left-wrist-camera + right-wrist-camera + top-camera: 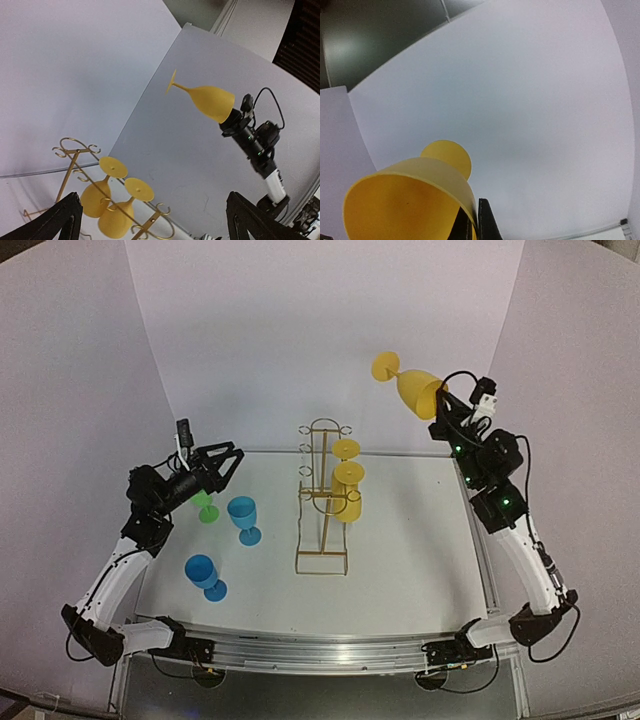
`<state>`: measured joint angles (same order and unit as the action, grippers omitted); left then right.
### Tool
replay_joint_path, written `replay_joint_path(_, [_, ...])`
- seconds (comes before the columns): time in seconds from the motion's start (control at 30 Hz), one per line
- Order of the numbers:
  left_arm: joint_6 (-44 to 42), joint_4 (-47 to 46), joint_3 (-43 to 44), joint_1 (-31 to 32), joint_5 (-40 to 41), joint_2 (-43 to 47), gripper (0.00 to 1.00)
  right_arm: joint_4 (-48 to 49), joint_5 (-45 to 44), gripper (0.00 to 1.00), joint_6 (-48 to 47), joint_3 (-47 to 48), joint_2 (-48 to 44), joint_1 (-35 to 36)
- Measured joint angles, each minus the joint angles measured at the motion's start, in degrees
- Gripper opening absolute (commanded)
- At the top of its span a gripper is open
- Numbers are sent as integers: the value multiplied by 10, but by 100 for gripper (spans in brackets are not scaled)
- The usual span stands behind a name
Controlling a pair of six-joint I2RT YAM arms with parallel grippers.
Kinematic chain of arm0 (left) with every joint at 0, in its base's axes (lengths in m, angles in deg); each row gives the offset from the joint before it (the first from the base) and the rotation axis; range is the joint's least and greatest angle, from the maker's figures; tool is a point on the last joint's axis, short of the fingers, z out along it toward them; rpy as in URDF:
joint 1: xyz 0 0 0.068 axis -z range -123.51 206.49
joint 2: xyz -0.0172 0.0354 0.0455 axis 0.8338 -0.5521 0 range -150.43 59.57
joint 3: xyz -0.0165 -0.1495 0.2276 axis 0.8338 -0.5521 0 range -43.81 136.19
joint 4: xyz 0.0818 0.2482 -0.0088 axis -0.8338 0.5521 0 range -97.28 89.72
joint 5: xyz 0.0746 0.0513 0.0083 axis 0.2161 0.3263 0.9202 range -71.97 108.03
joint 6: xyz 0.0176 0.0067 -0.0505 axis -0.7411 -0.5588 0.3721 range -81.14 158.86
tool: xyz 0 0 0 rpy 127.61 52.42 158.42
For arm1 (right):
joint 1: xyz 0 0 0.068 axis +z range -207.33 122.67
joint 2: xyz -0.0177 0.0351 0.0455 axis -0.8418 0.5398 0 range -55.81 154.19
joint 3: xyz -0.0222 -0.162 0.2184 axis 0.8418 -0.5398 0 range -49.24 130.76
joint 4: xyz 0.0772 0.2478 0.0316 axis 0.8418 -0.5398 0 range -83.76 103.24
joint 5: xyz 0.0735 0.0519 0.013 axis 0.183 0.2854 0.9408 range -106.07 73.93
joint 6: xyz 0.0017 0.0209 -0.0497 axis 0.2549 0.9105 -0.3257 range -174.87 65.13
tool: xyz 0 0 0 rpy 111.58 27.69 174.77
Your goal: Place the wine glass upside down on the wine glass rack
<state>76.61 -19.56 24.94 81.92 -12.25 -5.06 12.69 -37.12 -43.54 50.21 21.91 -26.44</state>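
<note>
One yellow plastic wine glass (415, 388), opaque, with a round foot and short stem: in the air above and right of the thin gold wire wine glass rack (322, 495), tipped nearly sideways, rim pinched by the closed right gripper (442, 402). Left gripper (224, 464), left of the rack: spread wide, empty.

White arm links (112, 585), black joints (150, 490), green lights (506, 502)
</note>
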Motion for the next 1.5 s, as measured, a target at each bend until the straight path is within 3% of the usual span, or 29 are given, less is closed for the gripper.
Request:
replay_joint_path(0.23, [99, -19, 97, 1, -1, -43, 100, 202, -32, 0, -109, 43, 146, 157])
replay_joint_path(0.53, [160, 12, 158, 29, 6, -68, 100, 264, -38, 0, -216, 234, 353, 242])
replay_joint_path(0.97, [214, 21, 176, 46, 31, -94, 98, 336, -48, 0, -343, 338, 441, 306])
replay_joint_path(1.37, [234, 20, 185, 46, 45, -97, 80, 350, -41, 0, -377, 355, 471, 312])
replay_joint_path(1.5, [235, 13, 185, 46, 46, -97, 84, 357, -36, 0, -379, 355, 471, 311])
